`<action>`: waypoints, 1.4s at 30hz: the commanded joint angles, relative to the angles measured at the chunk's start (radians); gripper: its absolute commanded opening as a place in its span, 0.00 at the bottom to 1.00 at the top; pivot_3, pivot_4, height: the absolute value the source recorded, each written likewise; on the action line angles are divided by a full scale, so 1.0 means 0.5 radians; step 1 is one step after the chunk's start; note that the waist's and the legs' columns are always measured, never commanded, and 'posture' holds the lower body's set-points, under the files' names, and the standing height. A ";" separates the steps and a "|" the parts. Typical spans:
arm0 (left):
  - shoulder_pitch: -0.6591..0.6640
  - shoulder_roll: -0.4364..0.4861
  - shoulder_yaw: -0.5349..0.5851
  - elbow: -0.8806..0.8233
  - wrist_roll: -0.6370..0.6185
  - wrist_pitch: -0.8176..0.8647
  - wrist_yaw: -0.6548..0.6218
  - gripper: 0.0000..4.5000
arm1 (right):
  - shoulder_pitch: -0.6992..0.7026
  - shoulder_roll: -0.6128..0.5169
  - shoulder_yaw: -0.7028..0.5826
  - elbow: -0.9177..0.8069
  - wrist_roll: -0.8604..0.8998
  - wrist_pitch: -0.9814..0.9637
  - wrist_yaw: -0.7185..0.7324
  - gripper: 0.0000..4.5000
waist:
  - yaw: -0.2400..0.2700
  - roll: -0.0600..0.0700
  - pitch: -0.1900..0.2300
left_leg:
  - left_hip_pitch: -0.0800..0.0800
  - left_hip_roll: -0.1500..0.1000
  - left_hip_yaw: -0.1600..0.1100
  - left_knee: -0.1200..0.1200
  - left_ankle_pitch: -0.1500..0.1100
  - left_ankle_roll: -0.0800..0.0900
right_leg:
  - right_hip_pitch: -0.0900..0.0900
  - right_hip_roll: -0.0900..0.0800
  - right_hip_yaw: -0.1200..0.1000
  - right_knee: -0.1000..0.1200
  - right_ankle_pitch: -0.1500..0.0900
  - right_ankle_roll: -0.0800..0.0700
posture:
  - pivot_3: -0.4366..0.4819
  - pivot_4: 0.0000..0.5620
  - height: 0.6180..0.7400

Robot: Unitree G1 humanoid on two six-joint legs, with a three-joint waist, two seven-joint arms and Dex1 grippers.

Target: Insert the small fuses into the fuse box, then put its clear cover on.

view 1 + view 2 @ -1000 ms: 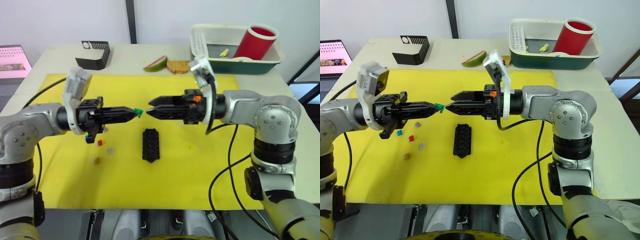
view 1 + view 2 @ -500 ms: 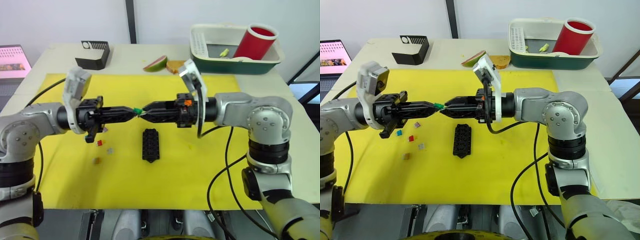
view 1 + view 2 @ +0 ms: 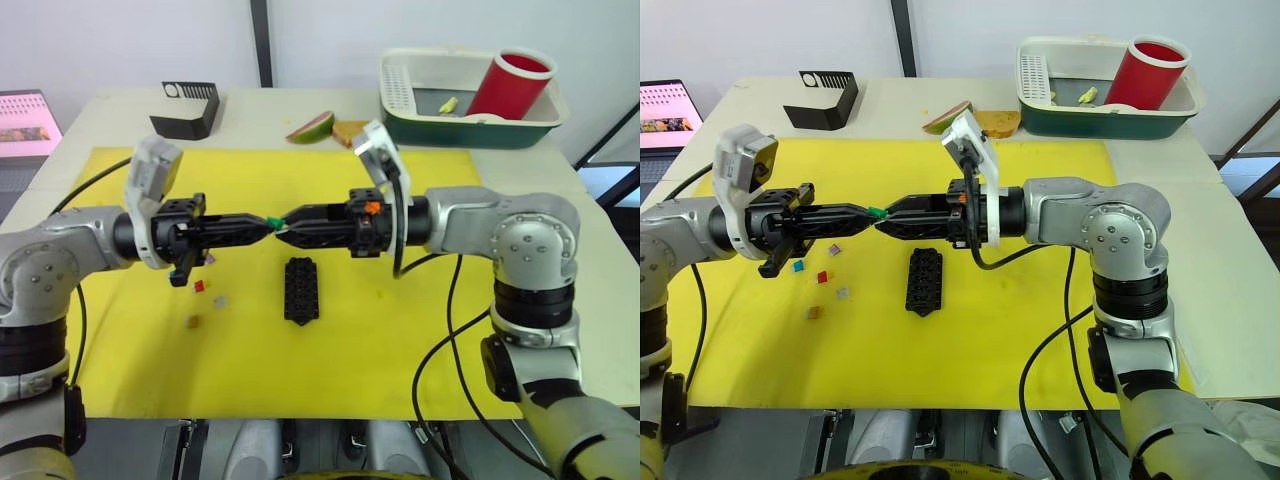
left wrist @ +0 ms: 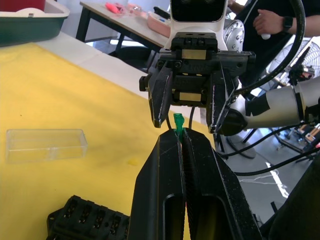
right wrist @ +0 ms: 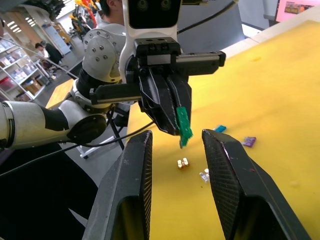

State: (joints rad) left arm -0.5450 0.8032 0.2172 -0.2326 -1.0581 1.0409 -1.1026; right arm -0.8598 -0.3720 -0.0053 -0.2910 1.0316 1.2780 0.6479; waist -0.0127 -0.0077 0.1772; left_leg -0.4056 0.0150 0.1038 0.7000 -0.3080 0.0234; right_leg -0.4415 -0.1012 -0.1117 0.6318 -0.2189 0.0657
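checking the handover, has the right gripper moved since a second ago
Yes. The right gripper has advanced toward the robot's left, now past the fuse box below it, with its open fingers around the green fuse held by the left gripper.

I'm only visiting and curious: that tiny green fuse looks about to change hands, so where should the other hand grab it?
By the free end of the green fuse that sticks out past the left hand, which pinches its other end. The right hand faces it tip to tip, fingers open on either side, so closing straight on looks best.

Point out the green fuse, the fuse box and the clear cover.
green fuse [image 5: 183, 125]: right wrist view, on its body.
fuse box [image 3: 301, 289]: left eye view, middle of its slotted top.
clear cover [image 4: 45, 145]: left wrist view, middle of its top face.
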 commanded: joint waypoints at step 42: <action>0.738 0.474 -0.294 -0.305 1.014 -1.035 -0.219 0.99 | 0.217 -0.555 0.841 -0.255 -1.062 -1.207 0.751 0.00 | 0.006 0.001 0.001 | -0.003 0.001 0.001 -0.001 0.000 0.000 | -0.004 0.001 0.000 -0.003 0.000 0.000 | 0.48 0.27 1.00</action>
State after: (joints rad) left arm -0.1766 1.0492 0.0589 -0.3460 -0.5863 0.5920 -1.2302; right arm -0.7437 -0.6399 0.4271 -0.3728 0.5244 0.7219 0.9968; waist -0.0095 -0.0072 0.1777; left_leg -0.4073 0.0155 0.1045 0.6995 -0.3082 0.0233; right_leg -0.4434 -0.1010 -0.1117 0.6303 -0.2191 0.0658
